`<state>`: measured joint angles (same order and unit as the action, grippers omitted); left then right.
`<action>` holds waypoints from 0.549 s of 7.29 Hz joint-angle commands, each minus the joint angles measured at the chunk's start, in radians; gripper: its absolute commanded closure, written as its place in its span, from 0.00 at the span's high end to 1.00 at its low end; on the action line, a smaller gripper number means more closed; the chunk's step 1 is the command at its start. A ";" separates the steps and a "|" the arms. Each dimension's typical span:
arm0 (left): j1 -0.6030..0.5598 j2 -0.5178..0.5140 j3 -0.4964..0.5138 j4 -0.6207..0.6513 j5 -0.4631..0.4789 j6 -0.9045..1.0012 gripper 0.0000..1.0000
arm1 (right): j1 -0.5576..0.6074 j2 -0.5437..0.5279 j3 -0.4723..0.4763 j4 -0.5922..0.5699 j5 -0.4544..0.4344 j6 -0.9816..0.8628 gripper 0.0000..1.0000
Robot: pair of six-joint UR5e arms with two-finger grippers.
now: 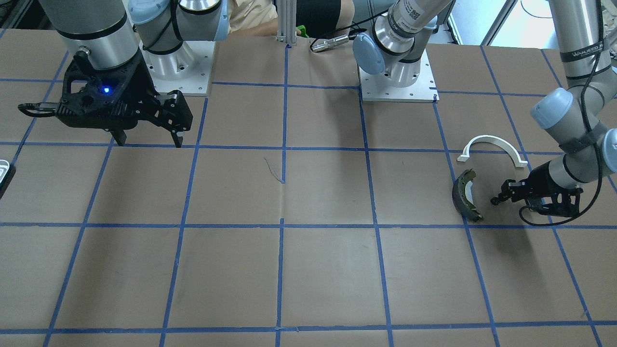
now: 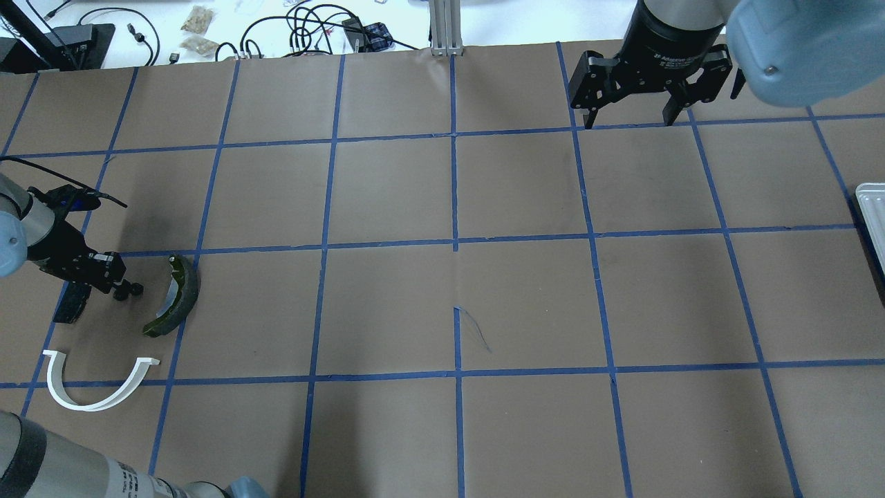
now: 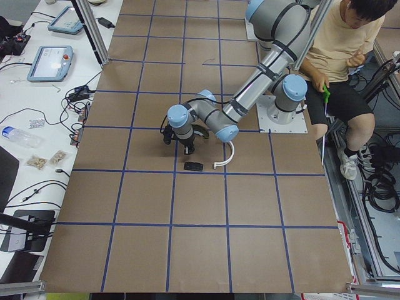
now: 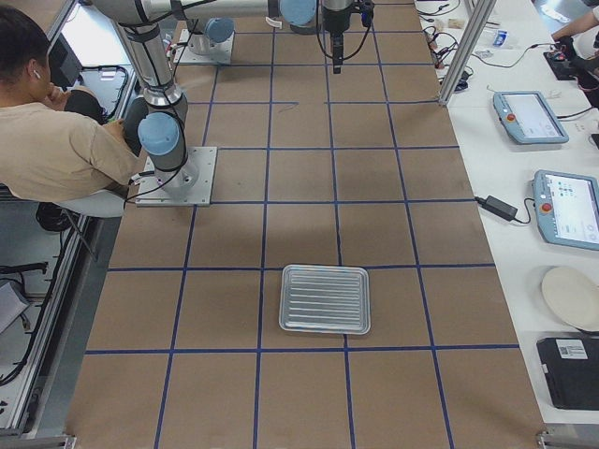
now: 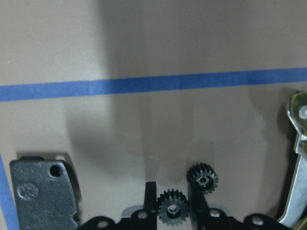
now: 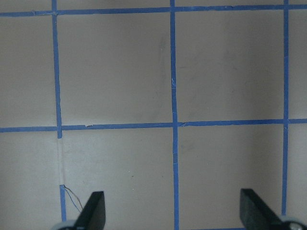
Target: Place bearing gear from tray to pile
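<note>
Left claw (image 5: 171, 191) gripping bearing gear (image 5: 172, 212), arm band (image 1: 588, 51) lettered WANJEED

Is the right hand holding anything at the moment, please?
No, the right hand is open, its fingers spread wide over the table with nothing between them.

Black gear (image 5: 172, 211), white bracket (image 1: 489, 139) (blue-gridded brown table (image 2: 387, 194))

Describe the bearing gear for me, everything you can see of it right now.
The bearing gear is small, matte black and toothed, with a pale centre bore. It sits clamped between the left end effector's fingers. A second matching toothed wheel shows just past one fingertip; whether they are joined I cannot tell. It hangs low between the black pad and the brake shoe.
</note>
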<state>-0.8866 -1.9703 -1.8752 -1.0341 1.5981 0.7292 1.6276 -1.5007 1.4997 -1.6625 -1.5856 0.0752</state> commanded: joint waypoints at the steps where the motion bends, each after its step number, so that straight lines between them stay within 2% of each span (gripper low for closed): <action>1: -0.005 0.022 0.007 -0.021 0.003 -0.002 1.00 | 0.000 0.000 0.001 0.000 -0.001 0.000 1.00; 2: -0.015 0.049 0.034 -0.093 0.005 -0.013 1.00 | 0.000 0.000 0.001 0.000 -0.001 0.000 1.00; 4: -0.093 0.102 0.188 -0.293 -0.006 -0.091 1.00 | 0.000 0.000 0.001 0.000 -0.001 0.000 1.00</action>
<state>-0.9287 -1.8984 -1.7766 -1.2146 1.5982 0.6801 1.6275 -1.5007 1.5002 -1.6628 -1.5855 0.0751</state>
